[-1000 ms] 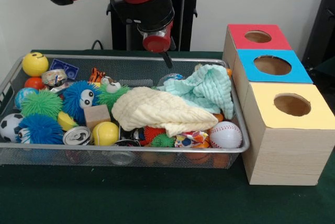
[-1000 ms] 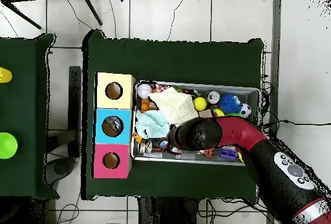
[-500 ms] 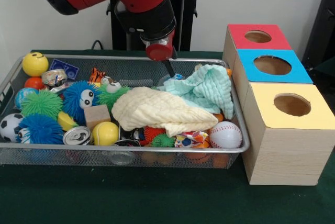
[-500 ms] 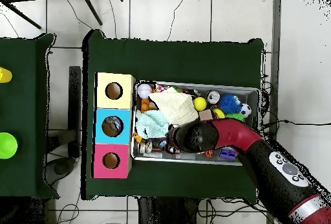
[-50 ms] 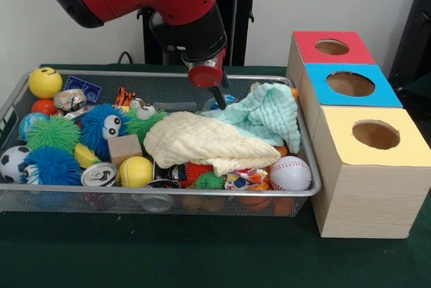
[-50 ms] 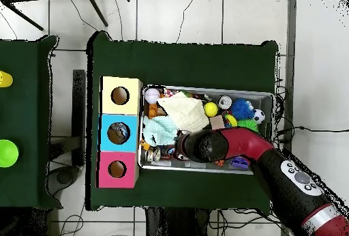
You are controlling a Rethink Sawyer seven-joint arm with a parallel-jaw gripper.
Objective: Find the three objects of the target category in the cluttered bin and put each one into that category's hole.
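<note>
A wire mesh bin point(image 5: 161, 192) holds a jumble of toys. A cream cloth point(image 5: 205, 141) lies across the middle and a mint cloth point(image 5: 264, 114) is bunched at the right end. My gripper point(image 5: 219, 98) hangs from the red wrist point(image 5: 205, 73) over the bin's back middle, its dark tip just above a pale blue round item point(image 5: 217, 104) at the mint cloth's left edge. Nothing shows in its grasp. In the overhead view the arm point(image 6: 218, 144) covers the gripper. Three boxes with holes stand beside the bin: red point(image 5: 331, 47), blue point(image 5: 350, 84), yellow point(image 5: 375, 134).
Left of the cloths lie a smiley ball point(image 5: 45, 82), fuzzy balls point(image 5: 52, 165), a wooden block point(image 5: 125, 148), a can point(image 5: 99, 175), a yellow tennis ball point(image 5: 136, 171) and a soccer ball point(image 5: 13, 162). A baseball point(image 5: 290, 173) sits at the front right corner.
The wrist has come down and a little to the right, bringing the gripper's tip from above the back rim down into the bin beside the mint cloth. The bin's contents have not moved.
</note>
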